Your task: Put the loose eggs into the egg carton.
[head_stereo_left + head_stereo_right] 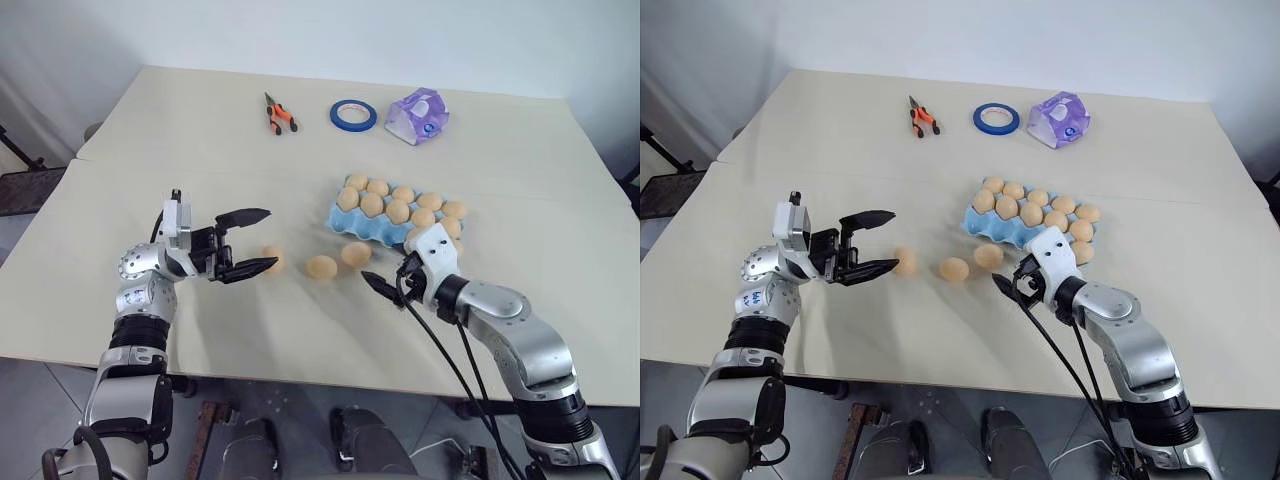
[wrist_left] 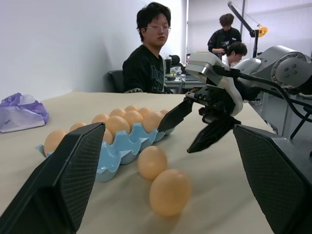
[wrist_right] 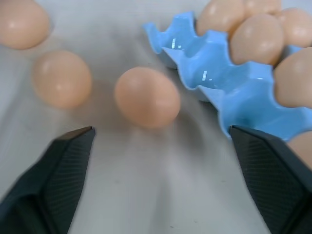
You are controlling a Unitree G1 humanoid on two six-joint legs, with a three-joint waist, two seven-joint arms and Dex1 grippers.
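Nearest the robot, on the surface [image 1: 120, 180], we find both grippers spread wide and holding nothing. We see the left gripper [image 1: 249, 241] pointing toward the three loose eggs [image 1: 321, 267], which lie in a row on the bare surface. The egg [image 1: 273, 258] closest to its fingertips is partly hidden behind the lower finger. The right gripper [image 1: 385, 284] hovers just in front of the nearest corner of the egg carton [image 1: 343, 221], and its body covers that corner, so we cannot tell how many cups there are filled. The remaining cups in sight hold eggs, except the empty ones toward the left of the front row. Farther back lie orange-handled pliers [image 1: 279, 114], a blue tape ring [image 1: 353, 114] and a purple-and-white packet [image 1: 418, 116].
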